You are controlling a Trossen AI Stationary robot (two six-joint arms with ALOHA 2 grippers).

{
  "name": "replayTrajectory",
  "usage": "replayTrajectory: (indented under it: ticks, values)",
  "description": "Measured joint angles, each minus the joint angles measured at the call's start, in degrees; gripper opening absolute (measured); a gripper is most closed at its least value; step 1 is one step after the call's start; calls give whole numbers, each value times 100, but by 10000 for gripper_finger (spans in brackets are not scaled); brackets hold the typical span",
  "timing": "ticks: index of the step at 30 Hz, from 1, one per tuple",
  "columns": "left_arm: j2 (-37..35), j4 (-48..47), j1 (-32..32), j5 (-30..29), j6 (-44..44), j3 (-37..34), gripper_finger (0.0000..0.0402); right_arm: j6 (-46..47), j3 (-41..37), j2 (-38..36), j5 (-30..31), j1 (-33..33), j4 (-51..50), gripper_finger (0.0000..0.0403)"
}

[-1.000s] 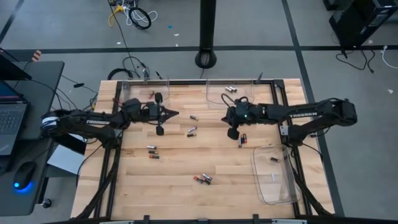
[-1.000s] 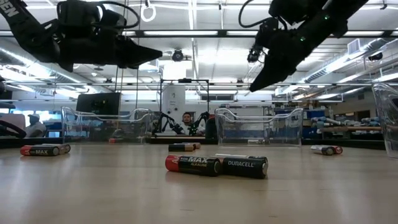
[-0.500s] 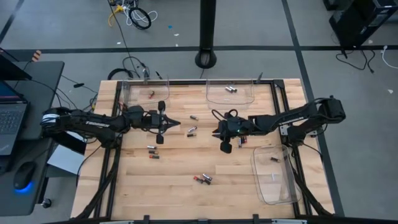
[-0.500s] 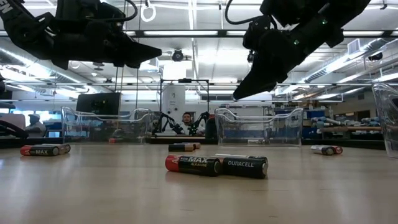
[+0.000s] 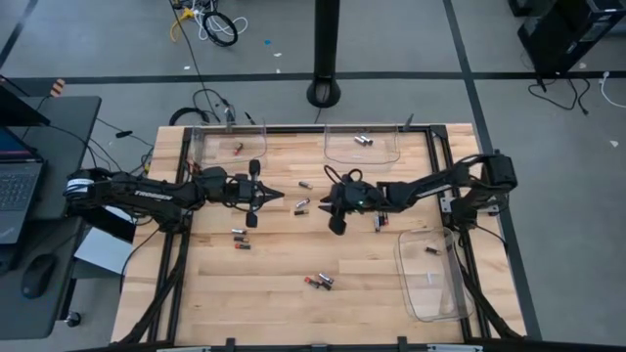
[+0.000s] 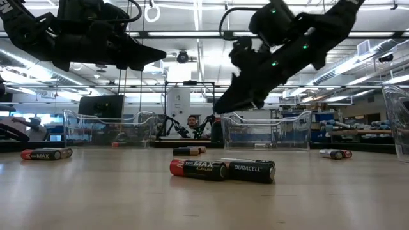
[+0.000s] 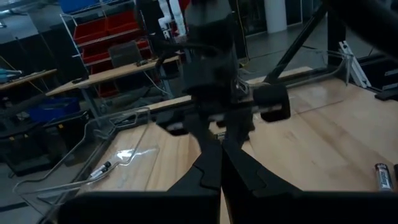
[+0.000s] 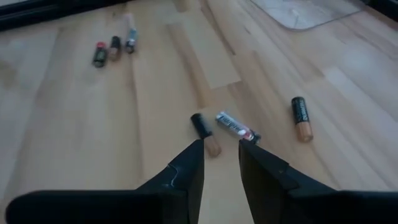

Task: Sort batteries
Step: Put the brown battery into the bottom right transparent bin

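Nearest the table's front edge a group of batteries [image 6: 222,170] lies close together, untouched. To its right stands the right tray [image 5: 406,293] with one dark cell [image 5: 431,250] at its far end; we cannot tell whether it holds more. A second loose group [image 5: 238,239] lies on the left of the table. Mid-table is where things have changed. A second ago the right gripper [image 5: 327,199] hung pressed shut out toward the far middle tray. Since then it has swung in toward the table's centre, and its jaws now stand spread and empty. It hovers above a dark-and-copper cell [image 8: 205,132] and a silver cell [image 8: 237,126], which lie just ahead of its fingertips, with a copper cell [image 8: 301,118] off to one side. We read this as a reach for the next pick: sorting is only partly done, with most cells loose on the wood. The left gripper [image 5: 274,195] faces it from across the same pair, raised off the table, jaws pressed together on nothing. It has hardly moved and seems to wait. Farthest off, the far left tray [image 5: 196,156] holds one reddish cell [image 5: 237,148], and the far middle tray [image 5: 333,152] holds two silver cells [image 5: 362,140].
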Motion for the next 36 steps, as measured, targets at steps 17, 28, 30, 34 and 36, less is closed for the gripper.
replayTrajectory:
  ticks: [17,28,30,34,36]
  values:
    - [0,-165,-1,-4,28,0,10,-497,2265,1524,186,-770,-1985,153]
    - [0,-155,-1,-4,98,0,10,-660,2510,2048,182,-1117,-2312,168]
    - [0,-149,-1,-5,167,0,10,-740,2515,2077,152,-1150,-2316,167]
    - [0,-121,-1,-7,179,0,10,-791,2512,2193,-17,-1193,-2301,167]
    - [0,-127,-1,-7,179,0,10,-796,2515,2222,-69,-1207,-2300,167]
